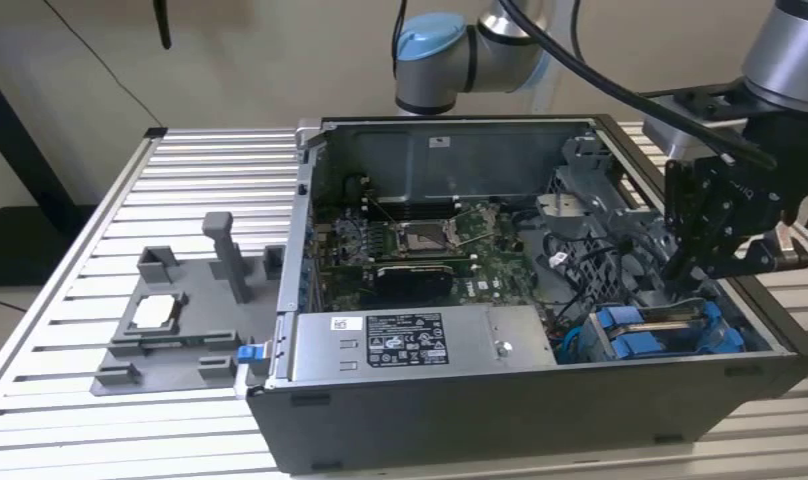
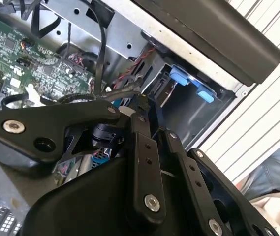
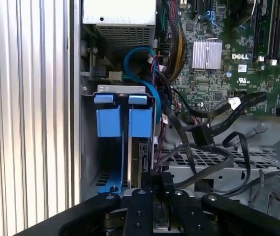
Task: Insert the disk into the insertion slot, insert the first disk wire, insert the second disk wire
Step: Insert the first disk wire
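The claw (image 1: 682, 285) hangs low on the exterior view's right, just above the disk (image 1: 664, 328) lying in the insertion slot (image 3: 88, 142). Most likely it grips something. The loose black cables (image 3: 203, 132) crowding in could snag it, I reckon.

The exterior view stands well back and looks down slantwise on the whole open case (image 1: 538, 410) and my arm (image 1: 444, 50). Both wrist views ride close behind my gripper (image 3: 162, 187), looking along it into the case from different sides; all three views share the cage (image 3: 88, 162) and the board (image 3: 218, 78)
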Controlling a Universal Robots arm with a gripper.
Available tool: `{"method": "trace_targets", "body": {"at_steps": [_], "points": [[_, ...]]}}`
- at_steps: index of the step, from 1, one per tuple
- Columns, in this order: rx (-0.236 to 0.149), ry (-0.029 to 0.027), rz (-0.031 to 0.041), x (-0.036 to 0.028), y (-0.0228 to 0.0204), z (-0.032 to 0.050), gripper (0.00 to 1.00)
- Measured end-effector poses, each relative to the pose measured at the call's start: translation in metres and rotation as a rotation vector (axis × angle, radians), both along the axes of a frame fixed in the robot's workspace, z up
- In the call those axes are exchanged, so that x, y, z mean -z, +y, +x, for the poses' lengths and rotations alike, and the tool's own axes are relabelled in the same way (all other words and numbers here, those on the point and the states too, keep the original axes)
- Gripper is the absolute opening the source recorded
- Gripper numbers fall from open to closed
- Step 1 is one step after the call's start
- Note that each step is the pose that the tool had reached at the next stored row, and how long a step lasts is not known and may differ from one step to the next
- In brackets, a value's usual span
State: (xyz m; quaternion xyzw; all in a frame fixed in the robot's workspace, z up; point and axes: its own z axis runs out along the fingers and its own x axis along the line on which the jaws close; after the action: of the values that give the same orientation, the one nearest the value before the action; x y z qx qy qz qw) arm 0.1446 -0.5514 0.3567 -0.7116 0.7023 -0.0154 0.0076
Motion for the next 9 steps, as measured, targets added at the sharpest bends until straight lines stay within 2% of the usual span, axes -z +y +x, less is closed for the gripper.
{"method": "trace_targets", "body": {"at_steps": [1, 3, 7, 9], "points": [[0.001, 0.0025, 0.0001, 0.0005, -0.0002, 0.0003, 0.19], [0.001, 0.0124, 0.0003, 0.0014, -0.0008, 0.0021, 0.19], [0.001, 0.0183, 0.0004, 0.0029, -0.0031, 0.0096, 0.19], [0.002, 0.0248, 0.0006, 0.0040, -0.0046, 0.0105, 0.19]]}}
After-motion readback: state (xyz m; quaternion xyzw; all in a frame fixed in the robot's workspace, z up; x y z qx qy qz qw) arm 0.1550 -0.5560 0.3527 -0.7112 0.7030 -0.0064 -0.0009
